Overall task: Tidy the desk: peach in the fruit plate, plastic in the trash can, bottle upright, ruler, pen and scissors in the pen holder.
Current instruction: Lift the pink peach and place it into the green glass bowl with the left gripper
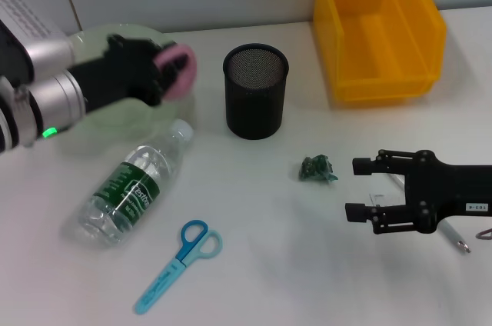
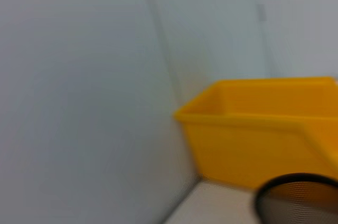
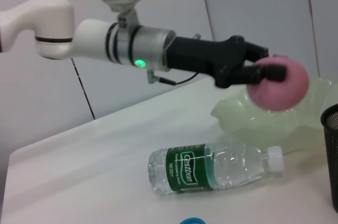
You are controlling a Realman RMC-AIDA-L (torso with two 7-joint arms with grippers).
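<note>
Pink peach (image 1: 178, 70) in left pincer (image 1: 163, 72) above fruit plate (image 3: 311, 110), mesh pen holder (image 1: 255, 91) empty

Left arm extended forward, its left gripper (image 1: 171, 71) raised off the table with fingers (image 3: 262, 72) closed on a pink peach (image 1: 178, 69); right gripper (image 1: 358, 188) low, level, jaws spread apart, nothing between them.

Bright even light, soft shadows on table (image 1: 307, 264); left wrist view blurred.
</note>
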